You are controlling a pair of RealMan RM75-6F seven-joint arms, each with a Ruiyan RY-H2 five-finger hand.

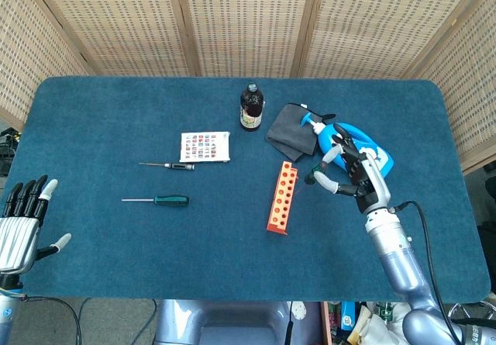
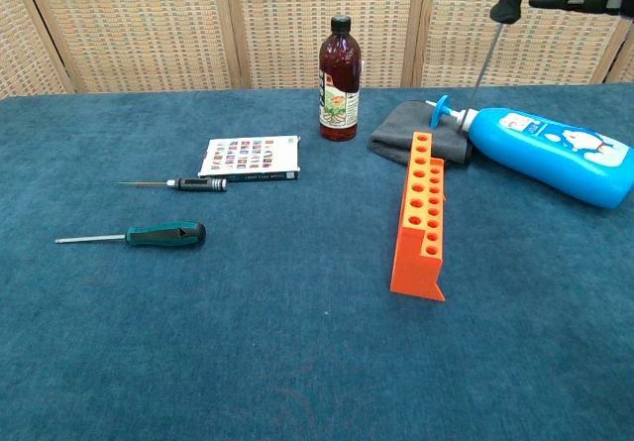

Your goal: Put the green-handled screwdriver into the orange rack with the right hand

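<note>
My right hand (image 1: 353, 173) hovers just right of the orange rack (image 1: 282, 198) and holds a green-handled screwdriver (image 2: 507, 1) by its handle. In the chest view its thin shaft slants down and to the left, and the tip hangs in the air beyond the far end of the orange rack (image 2: 420, 213). The rack lies lengthwise on the blue table, holes facing up. A second green-handled screwdriver (image 1: 159, 200) (image 2: 158, 234) lies flat at the left. My left hand (image 1: 23, 221) hovers at the table's left front edge, fingers spread, holding nothing.
A black-handled screwdriver (image 1: 174, 165) and a small printed box (image 1: 205, 146) lie left of centre. A dark bottle (image 1: 250, 108) stands at the back. A grey cloth (image 1: 288, 128) and a blue pump bottle (image 2: 555, 154) lie behind the rack.
</note>
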